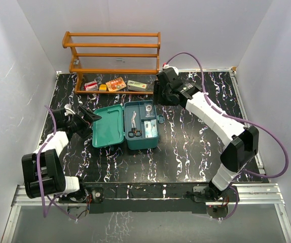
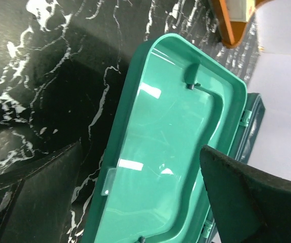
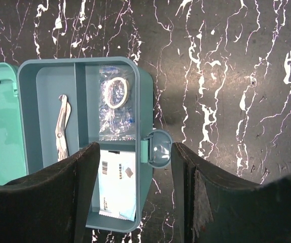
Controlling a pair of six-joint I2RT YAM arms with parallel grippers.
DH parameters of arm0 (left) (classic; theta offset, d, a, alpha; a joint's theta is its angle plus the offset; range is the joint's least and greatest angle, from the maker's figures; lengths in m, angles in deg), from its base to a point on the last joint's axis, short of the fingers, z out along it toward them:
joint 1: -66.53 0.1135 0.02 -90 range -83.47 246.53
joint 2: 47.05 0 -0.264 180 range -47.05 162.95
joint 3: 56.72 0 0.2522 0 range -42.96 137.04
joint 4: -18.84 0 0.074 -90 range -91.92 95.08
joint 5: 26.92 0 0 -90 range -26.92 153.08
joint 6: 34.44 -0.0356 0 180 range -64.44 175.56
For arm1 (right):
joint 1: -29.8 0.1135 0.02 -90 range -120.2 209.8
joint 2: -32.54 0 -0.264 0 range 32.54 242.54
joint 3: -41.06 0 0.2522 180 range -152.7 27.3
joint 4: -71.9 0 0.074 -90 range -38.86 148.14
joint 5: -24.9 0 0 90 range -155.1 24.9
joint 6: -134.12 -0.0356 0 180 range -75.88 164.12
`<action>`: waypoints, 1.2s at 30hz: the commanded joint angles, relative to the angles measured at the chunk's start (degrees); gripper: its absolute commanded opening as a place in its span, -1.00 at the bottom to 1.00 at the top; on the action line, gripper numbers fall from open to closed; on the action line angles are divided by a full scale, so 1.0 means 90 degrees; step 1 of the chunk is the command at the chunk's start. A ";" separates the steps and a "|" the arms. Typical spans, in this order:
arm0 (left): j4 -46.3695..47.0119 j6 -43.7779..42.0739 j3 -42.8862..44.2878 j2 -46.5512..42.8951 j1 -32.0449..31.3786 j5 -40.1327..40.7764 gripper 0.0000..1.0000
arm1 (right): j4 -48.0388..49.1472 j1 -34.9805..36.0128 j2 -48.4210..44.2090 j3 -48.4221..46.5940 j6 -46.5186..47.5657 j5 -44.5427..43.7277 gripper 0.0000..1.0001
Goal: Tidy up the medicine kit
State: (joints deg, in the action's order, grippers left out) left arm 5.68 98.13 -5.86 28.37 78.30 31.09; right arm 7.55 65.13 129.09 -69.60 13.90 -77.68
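Note:
The medicine kit lies open in the middle of the table. Its light green half is empty and also shows in the left wrist view. Hinged on its right is the darker teal compartment half, which holds scissors, a bagged tape roll and a pale blue packet. My left gripper is open and empty at the green half's left edge. My right gripper is open and empty, above the teal half's right wall, its fingers well clear of the round latch.
An orange wooden rack stands at the back, with several small boxes on its bottom shelf. White walls enclose the black marbled table on the left, back and right.

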 commanded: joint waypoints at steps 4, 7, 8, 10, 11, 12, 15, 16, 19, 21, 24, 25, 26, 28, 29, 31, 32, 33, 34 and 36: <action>0.2007 0.0702 -0.0557 0.0253 0.0097 -0.1361 0.97 | 0.0352 -0.0039 -0.0610 0.0376 -0.0013 -0.0022 0.13; 0.2295 0.0694 -0.0613 0.0300 0.0127 -0.1576 0.97 | 0.0381 -0.0040 -0.0738 0.0524 -0.0053 -0.0078 0.13; 0.2477 0.0769 -0.0624 0.0302 0.0129 -0.1744 0.97 | 0.0402 -0.0039 -0.0790 0.0582 -0.0064 -0.0093 0.13; 0.2862 0.0977 -0.0631 0.0437 0.0133 -0.2064 0.97 | 0.0424 -0.0040 -0.0885 0.0669 -0.0102 -0.0136 0.13; 0.2985 0.1062 -0.0637 0.0420 0.0137 -0.2171 0.97 | 0.0425 -0.0044 -0.0926 0.0699 -0.0111 -0.0159 0.13; 0.3084 0.1116 -0.0631 0.0374 0.0137 -0.2283 0.97 | 0.0434 -0.0040 -0.0962 0.0723 -0.0127 -0.0174 0.13; 0.2817 0.1064 -0.0508 0.0034 0.0165 -0.2304 0.97 | 0.0430 -0.0045 -0.1061 0.0754 -0.0153 -0.0260 0.12; 0.2558 0.1036 -0.0415 -0.0058 0.0182 -0.2316 0.97 | 0.0393 -0.0045 -0.1090 0.0750 -0.0186 -0.0324 0.12; 0.1762 0.0831 -0.0080 -0.0298 0.0196 -0.2300 0.97 | 0.0310 -0.0039 -0.1202 0.0820 -0.0269 -0.0437 0.10; 0.1213 0.0627 0.0241 -0.0388 0.0191 -0.2288 0.97 | 0.0331 -0.0041 -0.1286 0.0919 -0.0290 -0.0438 0.10; 0.0553 0.0489 0.0579 -0.0503 0.0196 -0.2220 0.97 | 0.0397 -0.0047 -0.1383 0.1077 -0.0313 -0.0408 0.10; 0.0384 0.0486 0.0673 -0.0541 0.0196 -0.2191 0.97 | 0.0421 -0.0049 -0.1417 0.1122 -0.0314 -0.0392 0.10; 0.0265 0.0506 0.0760 -0.0583 0.0196 -0.2171 0.97 | 0.0438 -0.0040 -0.1433 0.1162 -0.0328 -0.0374 0.10; 0.0065 0.0598 0.0908 -0.0631 0.0196 -0.2183 0.97 | 0.0463 -0.0046 -0.1480 0.1255 -0.0364 -0.0371 0.10; 0.0007 0.0659 0.0962 -0.0646 0.0196 -0.2192 0.97 | 0.0472 -0.0048 -0.1514 0.1305 -0.0389 -0.0377 0.10; 0.0019 0.0845 0.1029 -0.0668 0.0196 -0.2312 0.97 | 0.0474 -0.0043 -0.1575 0.1417 -0.0428 -0.0353 0.09; 0.0100 0.0977 0.1037 -0.0674 0.0196 -0.2394 0.97 | 0.0493 -0.0044 -0.1607 0.1470 -0.0440 -0.0336 0.09; 0.0191 0.1131 0.1056 -0.0673 0.0196 -0.2460 0.97 | 0.0507 -0.0046 -0.1645 0.1534 -0.0457 -0.0329 0.09; 0.0238 0.1245 0.1071 -0.0679 0.0196 -0.2508 0.97 | 0.0532 -0.0042 -0.1683 0.1583 -0.0458 -0.0323 0.09; 0.0228 0.1426 0.1176 -0.0728 0.0182 -0.2520 0.97 | 0.0573 -0.0044 -0.1747 0.1673 -0.0470 -0.0306 0.09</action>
State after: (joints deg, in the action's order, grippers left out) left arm 9.16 106.35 1.64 24.48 79.96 12.38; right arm 9.30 64.93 116.81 -55.55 10.65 -79.95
